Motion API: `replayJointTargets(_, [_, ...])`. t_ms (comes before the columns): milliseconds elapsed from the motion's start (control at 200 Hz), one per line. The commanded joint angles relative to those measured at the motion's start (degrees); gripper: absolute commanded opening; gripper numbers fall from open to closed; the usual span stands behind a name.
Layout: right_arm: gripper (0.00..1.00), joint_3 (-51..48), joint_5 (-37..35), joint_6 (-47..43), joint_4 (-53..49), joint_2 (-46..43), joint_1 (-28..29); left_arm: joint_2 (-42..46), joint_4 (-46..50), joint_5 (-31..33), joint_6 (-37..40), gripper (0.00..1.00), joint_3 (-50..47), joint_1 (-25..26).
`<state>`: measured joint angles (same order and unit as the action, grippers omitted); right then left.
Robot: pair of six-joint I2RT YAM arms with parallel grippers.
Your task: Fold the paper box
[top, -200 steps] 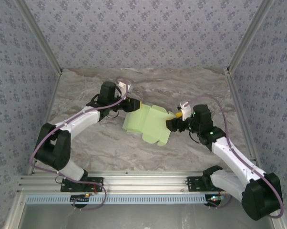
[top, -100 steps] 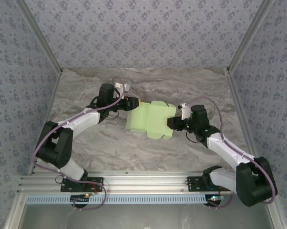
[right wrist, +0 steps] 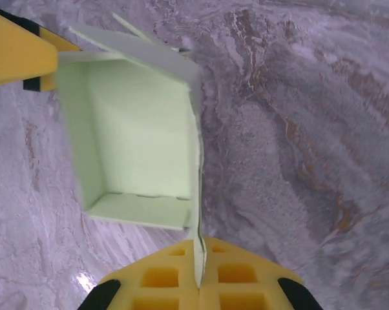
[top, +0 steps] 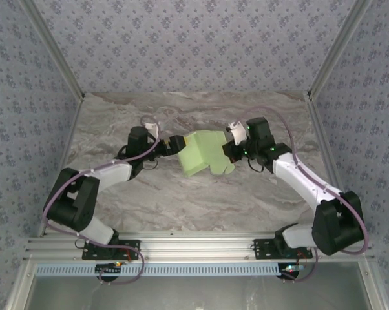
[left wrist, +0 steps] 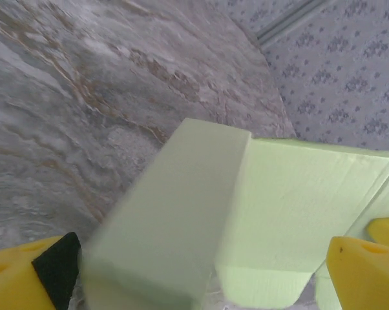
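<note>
The left hand [top: 176,142] straddled the box [top: 204,152]'s left end at mid-counter [top: 149,194]; it wasn't squeezing. The right hand [top: 231,152] pinched its open lid's edge. The lid was being closed, I judged; next, that lid needs folding over the box.

paper box [top: 205,152]: pale green; table [top: 149,194]: grey marbled; walls [top: 194,45]: floral grey

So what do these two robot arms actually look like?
The left arm and the right arm both have white links between bulky black joints, with a lilac cable looping alongside. The left gripper and right gripper have chunky yellow fingers with black pads.
</note>
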<state>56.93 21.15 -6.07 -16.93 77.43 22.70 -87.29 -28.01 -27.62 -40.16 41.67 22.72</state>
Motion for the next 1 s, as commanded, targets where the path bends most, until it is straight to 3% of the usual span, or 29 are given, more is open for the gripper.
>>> replayJointTargets(0, [0.00, 10.1, -5.3, -16.0, -18.0, 4.9, 1.2, 7.3, -6.4, 6.3, -1.4, 0.99, -4.1, -1.9])
replayJointTargets(90, [0.00, 18.8, -8.7, -21.7, -27.1, 10.0, 2.8, 12.6, -6.9, 10.2, -1.7, 1.00, -9.2, -3.1])
replayJointTargets(220, [0.00, 25.8, -13.8, -29.9, -34.5, 15.2, 5.7, 19.5, 3.3, 12.7, 1.4, 0.99, -12.4, -3.6])
replayJointTargets(470, [0.05, 31.2, -24.3, -48.4, -41.0, 20.7, 12.0, 23.8, 11.0, 7.8, 10.2, 0.99, -14.9, -3.7])
replayJointTargets(730, [0.12, 39.2, -24.7, -50.0, -40.2, 26.3, 16.4, 21.6, 8.8, 6.1, 9.4, 0.99, -17.7, -1.3])
replayJointTargets(760, [0.15, 39.5, -24.5, -50.0, -39.5, 26.5, 16.6, 21.7, 8.9, 6.6, 9.8, 0.99, -17.8, -0.7])
replayJointTargets(840, [0.34, 40.0, -25.5, -49.0, -36.5, 26.4, 17.1, 21.7, 8.4, 8.4, 11.8, 0.99, -17.9, 1.2])
replayJointTargets(994, [0.42, 39.6, -22.8, -42.4, -30.5, 23.3, 14.6, 20.4, 9.5, 10.4, 16.6, 0.99, -15.6, 4.1])
